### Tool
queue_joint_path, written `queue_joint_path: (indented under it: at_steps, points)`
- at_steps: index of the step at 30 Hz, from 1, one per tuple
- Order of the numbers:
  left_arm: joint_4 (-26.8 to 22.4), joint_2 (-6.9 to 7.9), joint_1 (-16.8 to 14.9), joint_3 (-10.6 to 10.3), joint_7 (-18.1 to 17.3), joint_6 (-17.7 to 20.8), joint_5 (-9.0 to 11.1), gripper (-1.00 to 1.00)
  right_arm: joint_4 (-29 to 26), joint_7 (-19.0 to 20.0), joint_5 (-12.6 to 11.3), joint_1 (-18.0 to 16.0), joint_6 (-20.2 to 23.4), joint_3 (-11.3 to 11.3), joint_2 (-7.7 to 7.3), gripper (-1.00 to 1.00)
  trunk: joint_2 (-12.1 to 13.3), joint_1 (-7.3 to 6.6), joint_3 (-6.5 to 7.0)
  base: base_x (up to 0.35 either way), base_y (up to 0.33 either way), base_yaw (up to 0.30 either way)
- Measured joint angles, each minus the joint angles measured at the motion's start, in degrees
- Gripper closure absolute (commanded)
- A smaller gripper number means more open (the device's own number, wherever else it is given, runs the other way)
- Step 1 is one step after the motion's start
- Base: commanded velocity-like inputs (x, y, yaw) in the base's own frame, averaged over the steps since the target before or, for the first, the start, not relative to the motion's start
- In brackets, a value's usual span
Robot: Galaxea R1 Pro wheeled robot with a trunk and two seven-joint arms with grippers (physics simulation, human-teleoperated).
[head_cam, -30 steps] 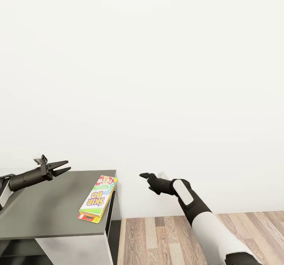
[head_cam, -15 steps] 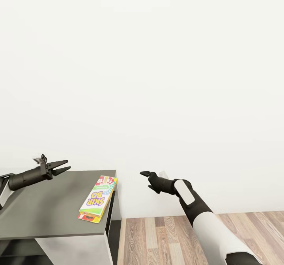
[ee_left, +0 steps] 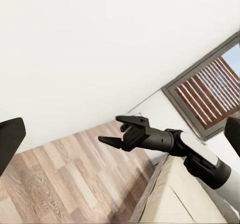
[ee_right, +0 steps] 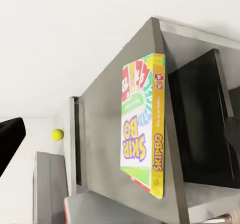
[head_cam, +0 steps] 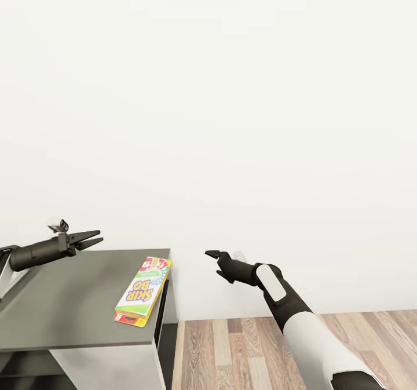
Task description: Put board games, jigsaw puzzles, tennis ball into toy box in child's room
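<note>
A yellow-edged Skip-Bo board game [head_cam: 142,292] lies flat at the right edge of a low cabinet's dark grey top [head_cam: 63,306], slightly overhanging it; the right wrist view shows its cover [ee_right: 141,129]. My left gripper [head_cam: 98,237] hovers open and empty above the cabinet's back left part. In the air to the right of the cabinet, in front of the white wall, my right gripper [head_cam: 213,262] is open and holds nothing; it also shows in the left wrist view [ee_left: 111,130]. A yellow-green tennis ball [ee_right: 57,134] sits far beyond the cabinet. The toy box and jigsaw puzzles are out of view.
A bare white wall stands close behind the cabinet. Wood floor [head_cam: 249,349] runs to its right. In the left wrist view, a window with brown slats [ee_left: 207,96] and a beige surface with a dark edge [ee_left: 175,199] lie past the right arm.
My left gripper has risen slightly and its fingers have narrowed somewhat. The right arm and the board game have stayed put.
</note>
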Motion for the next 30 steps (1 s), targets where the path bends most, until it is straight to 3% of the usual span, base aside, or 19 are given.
queue_joint_path:
  at_steps: [11, 17, 20, 27, 30]
  points:
    - [-13.0, -0.09, 4.23, -1.65, 0.0, 6.36, -0.31, -1.0, 0.01, 0.94, 0.26, 0.0, -0.3, 0.21, -0.03, -1.0, -4.41, 2.42, -1.98, 0.0, 0.0, 0.0]
    - [-19.82, -0.64, 6.77, -4.69, 0.0, 8.92, -0.34, -1.0, 0.0, 1.01, 0.2, 0.0, -0.39, 0.2, 0.02, -1.0, -6.82, 3.74, -3.06, 0.0, 0.0, 0.0]
    - [-22.95, -1.69, 7.67, -6.37, 0.0, 9.37, -0.37, -1.0, 0.0, 1.07, 0.15, 0.0, -0.46, 0.2, 0.09, -1.0, -8.03, 4.4, -3.6, 0.0, 0.0, 0.0]
    - [-24.66, -2.55, 8.08, -7.11, 0.0, 9.57, -0.47, -1.0, -0.01, 1.46, 0.1, 0.04, -0.53, 0.62, 0.12, -1.0, -10.84, 5.94, -4.86, 0.0, 0.0, 0.0]
    - [-24.81, -2.63, 8.11, -7.16, 0.0, 9.58, -0.48, -1.0, -0.04, 3.35, 0.4, 0.07, -0.6, 0.76, 0.12, -1.0, -12.04, 6.59, -5.4, 0.0, 0.0, 0.0]
